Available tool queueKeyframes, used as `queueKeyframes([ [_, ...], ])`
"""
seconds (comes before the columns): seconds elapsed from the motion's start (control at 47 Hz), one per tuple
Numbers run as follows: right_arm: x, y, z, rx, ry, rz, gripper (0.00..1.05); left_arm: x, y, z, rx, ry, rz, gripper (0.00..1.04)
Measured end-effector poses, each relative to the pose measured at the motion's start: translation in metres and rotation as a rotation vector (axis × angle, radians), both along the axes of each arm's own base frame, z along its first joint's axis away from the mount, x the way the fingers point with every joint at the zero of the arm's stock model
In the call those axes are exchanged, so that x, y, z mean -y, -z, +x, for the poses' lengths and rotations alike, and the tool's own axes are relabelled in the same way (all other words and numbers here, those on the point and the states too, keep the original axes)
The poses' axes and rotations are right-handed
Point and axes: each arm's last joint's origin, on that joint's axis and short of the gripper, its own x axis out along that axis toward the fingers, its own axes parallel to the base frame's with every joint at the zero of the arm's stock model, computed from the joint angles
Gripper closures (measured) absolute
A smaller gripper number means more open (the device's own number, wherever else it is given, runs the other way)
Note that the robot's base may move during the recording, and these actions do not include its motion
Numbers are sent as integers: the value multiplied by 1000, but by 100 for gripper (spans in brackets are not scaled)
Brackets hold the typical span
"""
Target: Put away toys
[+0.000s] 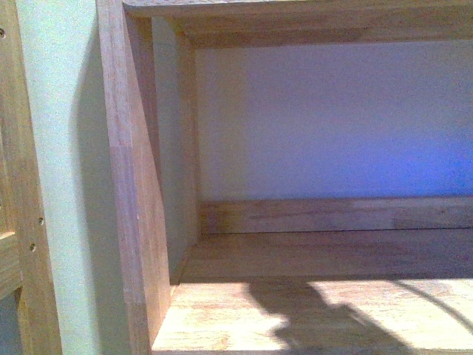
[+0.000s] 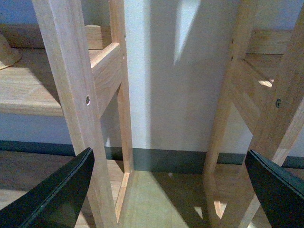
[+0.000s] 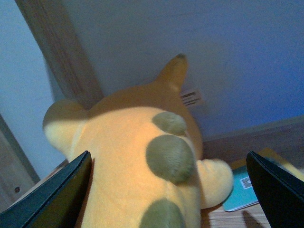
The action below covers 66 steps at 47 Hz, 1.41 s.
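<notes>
The toy, an orange-yellow plush animal (image 3: 128,161) with olive green spots, a pointed ear and a white tag, fills the right wrist view and sits on a wooden shelf board against a wall. My right gripper (image 3: 168,199) is open, its dark fingers (image 3: 52,194) standing wide on either side of the plush. My left gripper (image 2: 171,194) is open too, with only floor and wooden shelf legs between its fingers (image 2: 57,190). The front view shows neither the plush nor a gripper.
A wooden shelf compartment (image 1: 318,251) with a side panel (image 1: 133,192) fills the front view. Upright wooden posts (image 2: 71,95) and a second frame (image 2: 266,109) stand before the left gripper. A teal book (image 3: 244,190) lies beside the plush.
</notes>
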Motion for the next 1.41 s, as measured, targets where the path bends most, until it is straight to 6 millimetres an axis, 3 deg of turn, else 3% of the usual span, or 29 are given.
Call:
queueKeyframes([
  [0.511,26,-17,-35,58,-14,-1,6,0,0,0,0,0,0,6],
  [0.681,43,-19,-64,124,-15,-14,6,0,0,0,0,0,0,6],
  [0.83,68,-8,-103,189,-4,-49,6,0,0,0,0,0,0,6],
  [1.043,115,33,-171,241,54,-91,6,0,0,0,0,0,0,6],
  [1.192,134,82,-208,219,59,-133,6,0,0,0,0,0,0,6],
  [1.405,143,162,-212,79,82,-135,6,0,0,0,0,0,0,6],
])
